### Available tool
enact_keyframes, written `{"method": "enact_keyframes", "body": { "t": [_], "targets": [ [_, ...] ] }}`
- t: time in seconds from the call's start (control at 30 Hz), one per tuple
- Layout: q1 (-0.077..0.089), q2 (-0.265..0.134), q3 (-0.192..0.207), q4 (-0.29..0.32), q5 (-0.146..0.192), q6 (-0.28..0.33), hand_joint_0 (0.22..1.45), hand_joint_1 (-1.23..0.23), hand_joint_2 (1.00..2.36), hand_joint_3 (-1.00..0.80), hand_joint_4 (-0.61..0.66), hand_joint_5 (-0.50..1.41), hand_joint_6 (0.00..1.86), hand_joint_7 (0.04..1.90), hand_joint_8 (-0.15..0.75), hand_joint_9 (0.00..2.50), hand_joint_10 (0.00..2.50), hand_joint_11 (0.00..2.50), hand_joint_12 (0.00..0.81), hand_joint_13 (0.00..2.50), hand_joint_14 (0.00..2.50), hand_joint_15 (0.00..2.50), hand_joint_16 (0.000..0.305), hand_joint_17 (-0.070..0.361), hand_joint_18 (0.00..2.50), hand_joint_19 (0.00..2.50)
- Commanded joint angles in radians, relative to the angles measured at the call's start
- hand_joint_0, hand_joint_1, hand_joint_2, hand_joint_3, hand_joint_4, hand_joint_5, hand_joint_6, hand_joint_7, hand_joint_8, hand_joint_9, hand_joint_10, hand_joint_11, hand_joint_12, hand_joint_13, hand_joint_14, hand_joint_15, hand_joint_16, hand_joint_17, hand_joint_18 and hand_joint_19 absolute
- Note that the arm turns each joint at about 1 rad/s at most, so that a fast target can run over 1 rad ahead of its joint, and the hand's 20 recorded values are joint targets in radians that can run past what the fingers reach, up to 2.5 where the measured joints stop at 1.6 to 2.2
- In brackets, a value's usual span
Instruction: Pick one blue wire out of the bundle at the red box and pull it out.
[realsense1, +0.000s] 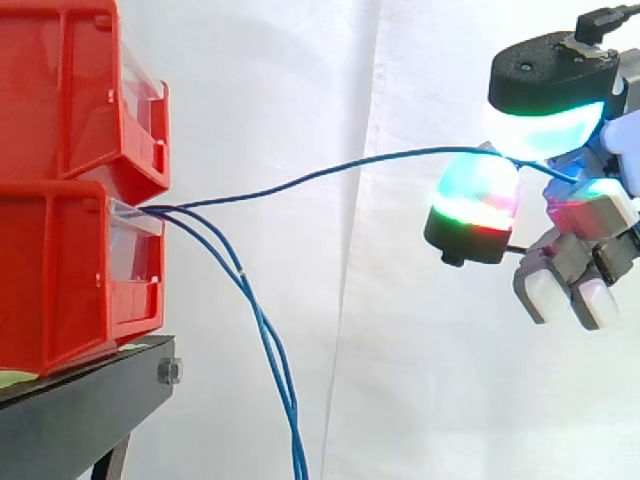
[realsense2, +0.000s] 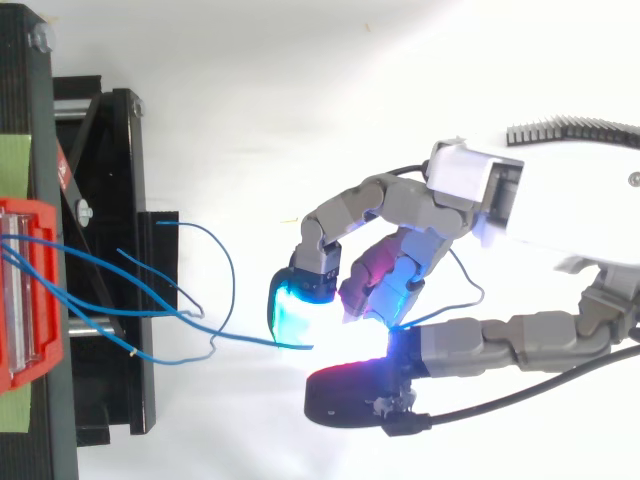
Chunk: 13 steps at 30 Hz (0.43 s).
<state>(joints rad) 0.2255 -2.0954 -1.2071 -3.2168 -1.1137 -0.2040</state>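
Hand (realsense2: 548, 205), its curled fingers (realsense1: 478, 195) pinching one blue wire (realsense1: 330, 170), which arcs away from them to the red box (realsense1: 60, 270), with the bundle (realsense1: 272, 350) drooping below, well apart from the fingers.

Robot lab test rig, white curtain (realsense1: 300, 100) backdrop, stacked red bins (realsense1: 60, 200), black stand (realsense1: 80, 410)
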Motion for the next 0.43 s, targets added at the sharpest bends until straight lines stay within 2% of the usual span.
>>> {"method": "enact_keyframes", "body": {
  "t": [0.0,0.4],
  "targets": [
    [0.000,0.000,0.000,0.000,0.000,0.000,0.60,-0.76,1.02,0.02,0.04,-0.08,0.86,0.89,0.286,1.23,0.03,0.67,0.397,0.84,0.02,0.45,0.061,0.136,0.78,0.68],
    [0.000,0.000,0.000,0.000,0.000,0.000,0.60,-0.76,1.02,0.02,0.04,-0.08,0.86,0.88,0.286,1.23,0.02,0.66,0.397,0.83,0.02,0.45,0.061,0.137,0.77,0.68]
  ]
}}
